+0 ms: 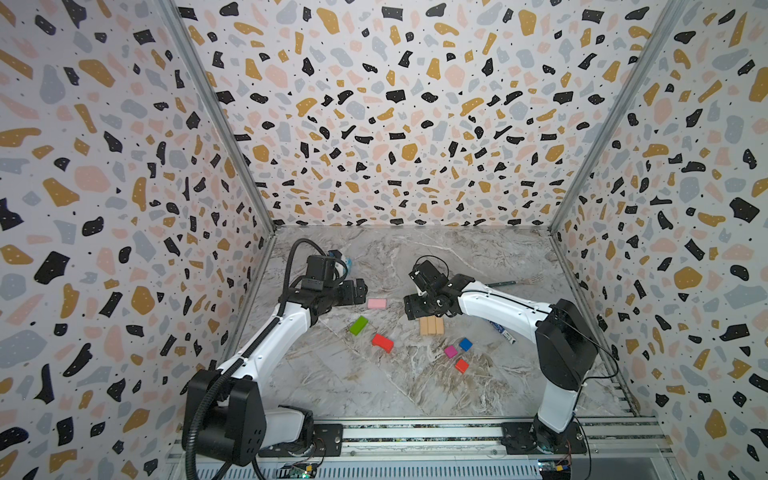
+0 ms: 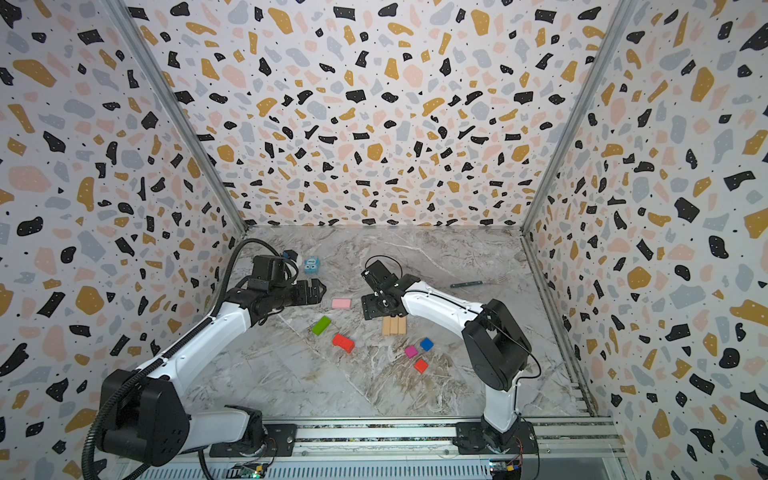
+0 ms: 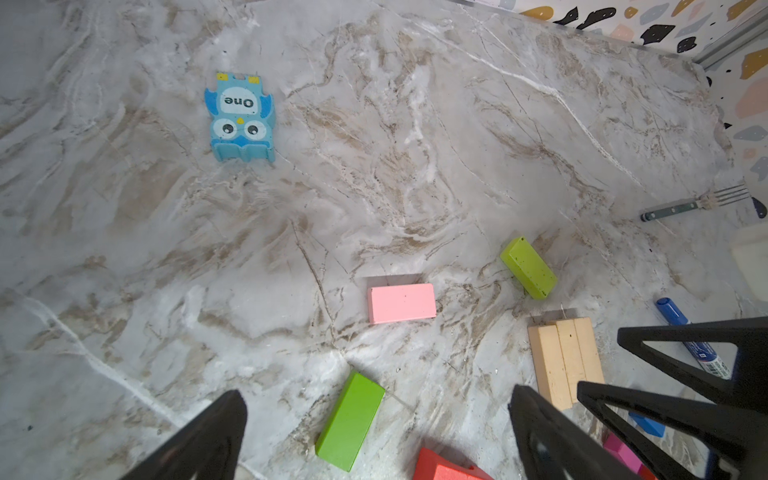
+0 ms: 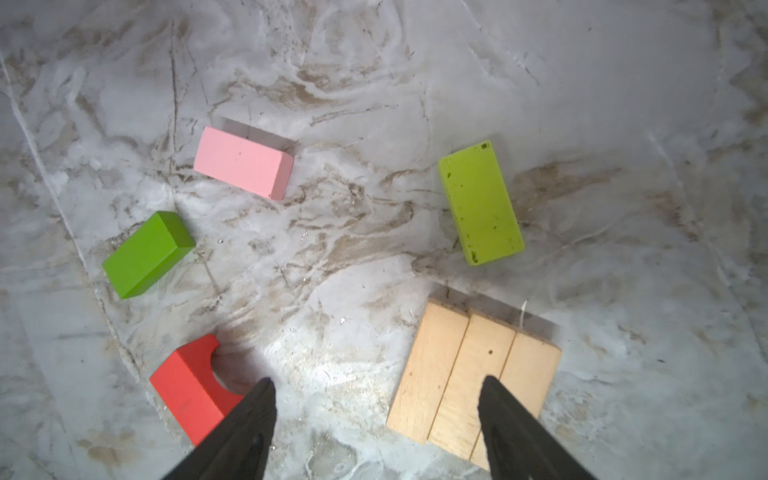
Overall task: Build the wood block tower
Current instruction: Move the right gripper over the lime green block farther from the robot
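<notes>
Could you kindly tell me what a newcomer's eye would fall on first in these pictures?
The loud terrazzo walls strike first, surrounding the marble table. Scattered towards its middle lie a pink block, a green block and a red block. Beside them three tan blocks lie side by side as a square, with the open, empty right pincer over them.

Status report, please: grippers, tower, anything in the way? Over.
Left gripper jaws open, empty. Right gripper jaws open, empty, near tan base. Nothing stacked on it yet; pink block, red block, green block, lime block loose. Marker apart from base.
</notes>
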{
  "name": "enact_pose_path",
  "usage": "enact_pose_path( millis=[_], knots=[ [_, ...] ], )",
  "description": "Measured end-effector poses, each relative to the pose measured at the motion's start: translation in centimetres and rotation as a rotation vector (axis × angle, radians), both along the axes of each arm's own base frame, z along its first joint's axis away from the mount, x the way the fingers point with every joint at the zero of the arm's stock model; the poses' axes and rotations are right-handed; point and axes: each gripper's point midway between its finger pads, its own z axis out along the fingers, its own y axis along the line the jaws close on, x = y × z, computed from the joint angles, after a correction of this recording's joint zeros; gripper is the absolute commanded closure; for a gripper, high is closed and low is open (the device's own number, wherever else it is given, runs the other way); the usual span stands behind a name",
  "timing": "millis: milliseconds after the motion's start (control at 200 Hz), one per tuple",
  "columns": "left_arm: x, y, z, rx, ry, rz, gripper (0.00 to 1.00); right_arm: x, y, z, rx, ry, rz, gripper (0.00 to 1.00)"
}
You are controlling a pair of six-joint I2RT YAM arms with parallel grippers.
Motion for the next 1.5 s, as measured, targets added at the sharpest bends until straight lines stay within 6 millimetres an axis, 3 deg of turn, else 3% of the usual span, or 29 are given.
enact_pose_path(
  millis=[581, 921, 1307, 1497],
  knots=[
    [-0.2, -0.2, -0.2, -0.02, 0.006, -0.011, 0.0, 6.2, 1.3, -1.8, -0.042, -0.025, -0.195, 0.22],
    [0.0, -0.3, -0.1, -0.024, -0.004, -0.013, 0.0, 6.7, -1.5, -4.1, -0.18, -0.023, -0.175, 0.2],
    [0.0, -0.3, 0.0, -0.024, -0.005, -0.013, 0.0, 5.7, -4.7, -7.4, -0.265, 0.035, -0.159, 0.19],
    [0.0, -0.4, 0.0, -0.026, -0.005, -0.014, 0.0, 6.3, -5.5, -7.5, -0.249, 0.03, -0.174, 0.19]
  ],
)
